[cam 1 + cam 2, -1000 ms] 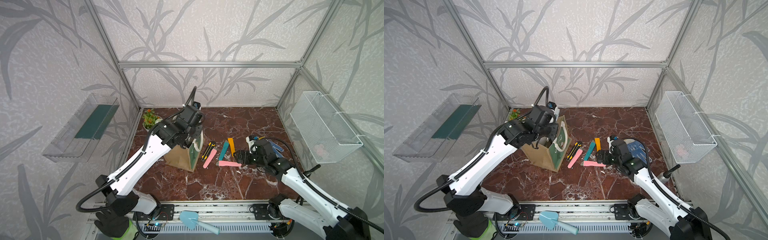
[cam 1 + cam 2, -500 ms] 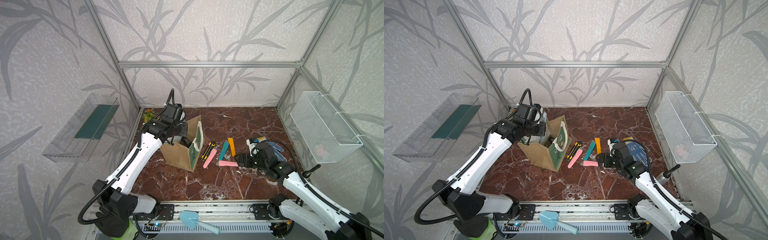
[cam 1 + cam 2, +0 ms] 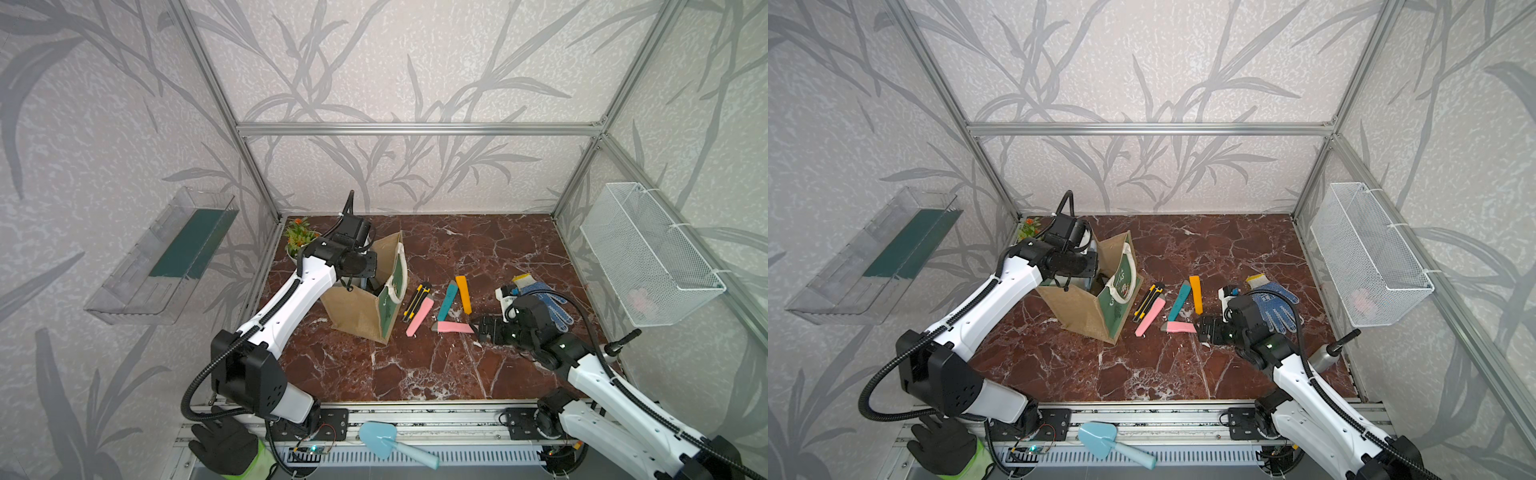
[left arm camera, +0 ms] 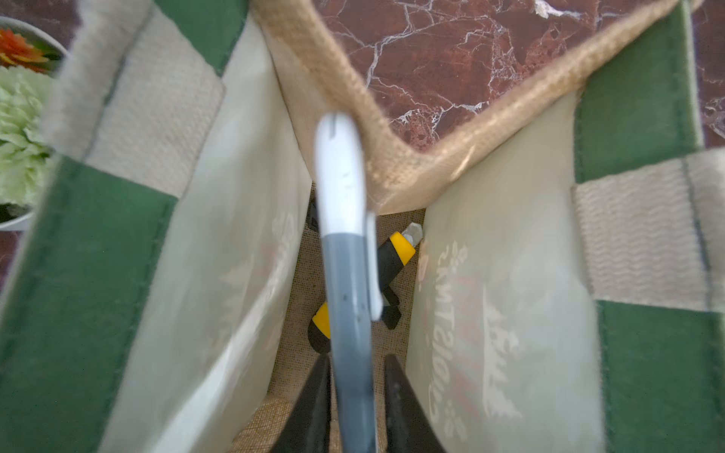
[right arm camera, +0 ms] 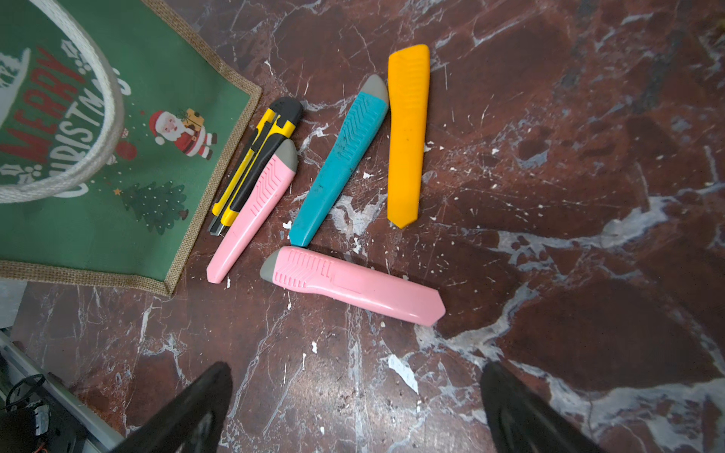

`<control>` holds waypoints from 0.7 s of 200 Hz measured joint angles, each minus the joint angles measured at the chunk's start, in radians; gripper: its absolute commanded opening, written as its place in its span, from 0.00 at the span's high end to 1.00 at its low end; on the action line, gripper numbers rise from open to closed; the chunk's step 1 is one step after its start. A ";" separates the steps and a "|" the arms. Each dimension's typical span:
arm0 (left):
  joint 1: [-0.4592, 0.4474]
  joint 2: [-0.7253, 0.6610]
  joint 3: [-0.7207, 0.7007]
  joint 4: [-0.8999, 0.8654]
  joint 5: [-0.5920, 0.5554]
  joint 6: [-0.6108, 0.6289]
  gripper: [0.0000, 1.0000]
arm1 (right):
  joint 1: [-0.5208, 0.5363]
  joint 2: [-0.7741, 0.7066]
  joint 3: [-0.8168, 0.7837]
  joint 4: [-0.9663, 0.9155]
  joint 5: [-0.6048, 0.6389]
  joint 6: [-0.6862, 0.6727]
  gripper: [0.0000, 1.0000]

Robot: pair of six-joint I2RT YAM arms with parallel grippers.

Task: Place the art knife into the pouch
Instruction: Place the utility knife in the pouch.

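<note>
Left fingers (image 4: 317, 396) have just slackened off the grey-and-white art knife (image 4: 345, 274), which now reaches down inside the pouch (image 4: 510, 313) above a yellow-black cutter (image 4: 396, 247). The drop looks underway. Right fingers (image 5: 196, 408), spread wide and empty, hover near the pink cutter (image 5: 353, 284) on the bench (image 5: 549, 196).

left fingers (image 4: 314, 404): bases cut off by the picture edge, hidden inside the pouch (image 3: 357, 309) in both top views | art knife (image 4: 345, 243) between them: blurred, its near end cut off | yellow-black knife (image 4: 394, 251) beyond them: partly hidden behind it | right fingers (image 5: 188, 412): bases cut off too | pink item (image 3: 640, 297) in the wire basket (image 3: 665, 232), far from both: too small to tell
</note>
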 measured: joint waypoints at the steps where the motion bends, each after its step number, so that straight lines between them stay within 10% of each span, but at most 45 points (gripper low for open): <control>1: 0.000 0.000 -0.001 0.000 0.003 0.003 0.49 | 0.000 0.002 0.000 0.001 -0.002 0.002 0.01; 57: -0.050 -0.097 -0.020 -0.006 0.030 -0.002 0.01 | 0.000 0.076 -0.003 0.039 -0.039 0.042 0.01; 140: -0.332 -0.192 0.079 -0.008 -0.063 0.018 0.10 | 0.000 0.061 0.094 -0.055 -0.046 0.048 0.01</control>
